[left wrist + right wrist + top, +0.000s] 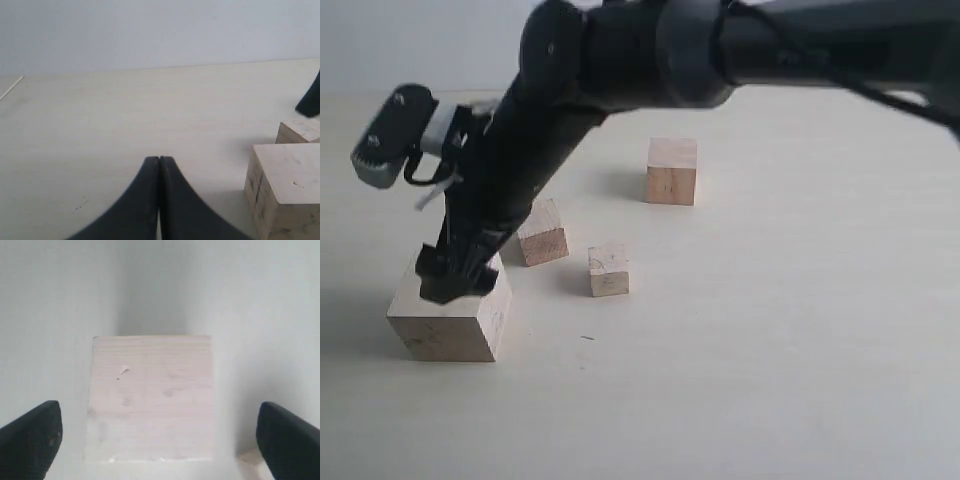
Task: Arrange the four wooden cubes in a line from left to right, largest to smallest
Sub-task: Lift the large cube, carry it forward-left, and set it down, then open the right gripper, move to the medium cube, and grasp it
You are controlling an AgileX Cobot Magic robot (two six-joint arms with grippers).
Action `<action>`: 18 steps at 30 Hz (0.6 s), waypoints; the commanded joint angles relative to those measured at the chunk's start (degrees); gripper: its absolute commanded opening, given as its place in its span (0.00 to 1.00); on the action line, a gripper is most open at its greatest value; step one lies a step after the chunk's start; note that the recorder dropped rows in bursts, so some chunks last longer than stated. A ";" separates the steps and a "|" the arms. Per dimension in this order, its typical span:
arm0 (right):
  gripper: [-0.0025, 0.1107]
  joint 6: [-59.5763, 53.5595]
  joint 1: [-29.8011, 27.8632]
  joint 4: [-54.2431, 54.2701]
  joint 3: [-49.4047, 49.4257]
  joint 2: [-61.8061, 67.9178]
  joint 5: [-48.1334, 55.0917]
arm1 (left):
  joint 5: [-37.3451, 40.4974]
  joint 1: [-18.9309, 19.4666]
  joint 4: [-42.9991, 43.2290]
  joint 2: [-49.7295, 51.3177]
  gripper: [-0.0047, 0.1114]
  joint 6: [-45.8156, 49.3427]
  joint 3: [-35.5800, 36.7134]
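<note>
I see a pale cream tabletop (790,360) running back to a plain grey-white wall (160,30); soft, even light casts faint shadows.

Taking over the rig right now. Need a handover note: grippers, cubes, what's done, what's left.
Left gripper: shut and empty, with two cubes in its camera's view.
Right gripper: open, on the left side of the exterior view. Its jaws are above the largest cube and are not clamped.
Cubes: the largest cube is leftmost and nearest the camera. The mid-size cube is behind it to the right, and the smallest cube is right of that. The far cube is rightmost and furthest back, and looks second largest.
Done: only the largest cube sits leftmost.
Left: row the rest to its right in this order: far cube, mid-size cube, smallest cube.
</note>
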 commanded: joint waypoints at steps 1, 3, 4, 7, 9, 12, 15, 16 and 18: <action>0.95 15.00 -0.65 -18.87 -3.23 -7.98 1.42 | -0.11 0.07 -0.03 -0.37 0.04 0.05 0.03; 0.95 23.79 -1.79 -27.85 -3.78 -11.03 1.29 | -0.11 0.07 -0.03 -0.37 0.04 0.05 0.03; 0.95 28.02 -2.76 -32.05 -3.77 -12.24 1.29 | -0.11 0.07 -0.03 -0.37 0.04 0.05 0.03; 0.95 37.38 -7.08 -39.15 -3.77 -13.61 2.56 | -0.11 0.07 -0.03 -0.37 0.04 0.05 0.03; 0.95 37.80 -10.56 -39.87 -3.77 -13.12 4.16 | -0.11 0.07 -0.03 -0.37 0.04 0.05 0.03; 0.95 37.65 -14.64 -39.65 -3.77 -10.44 5.74 | -0.11 0.07 -0.03 -0.37 0.04 0.05 0.03; 0.95 36.51 -17.62 -39.34 -3.77 -6.68 5.84 | -0.11 0.07 -0.03 -0.37 0.04 0.05 0.03; 0.95 35.73 -18.25 -39.34 -3.77 -5.23 5.84 | -0.11 0.07 -0.03 -0.37 0.04 0.05 0.03; 0.95 34.38 -19.52 -38.43 -3.77 -2.47 5.64 | -0.11 0.07 -0.03 -0.37 0.04 0.05 0.03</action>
